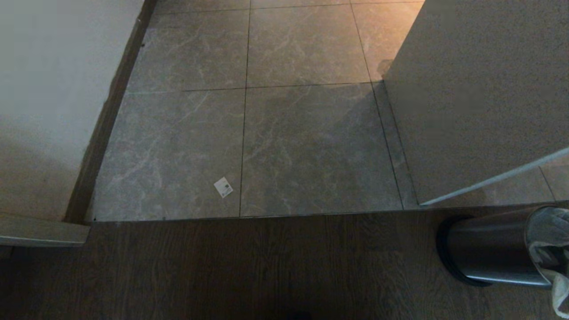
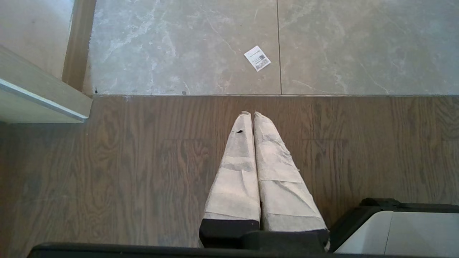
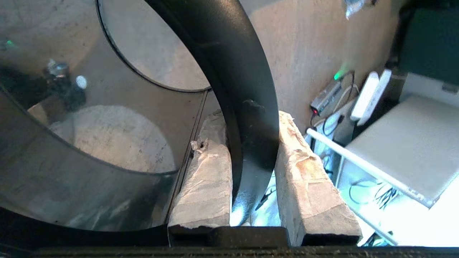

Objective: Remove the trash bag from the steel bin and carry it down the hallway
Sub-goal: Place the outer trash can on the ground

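A dark wood-grain floor [image 1: 266,266] fills the near part of the head view and meets a floor of large grey marble-veined tiles [image 1: 311,146] along a straight threshold. A small white paper label [image 1: 223,187] lies flat on the tiles close to that threshold. A white wall [image 1: 44,111] with a brown skirting board stands on the left, and a pale speckled panel [image 1: 480,98] rises on the right.

The steel bin [image 1: 493,251] is at the lower right edge of the head view, on the wood floor just below the panel. In this view its long axis runs roughly sideways across the picture, with the black base ring to the left and the mouth to the right. The trash bag [image 1: 551,249], thin and whitish, is in that mouth and spills over the rim at the frame edge.

In the right wrist view, the right gripper [image 3: 252,118] is closed narrowly on the bin's black rim ring [image 3: 247,107], one padded finger on each side of it; the shiny steel wall curves away beside it.

The left gripper [image 2: 250,114] hangs over the wood floor, well apart from the bin, its two wrapped fingers pressed together and holding nothing.
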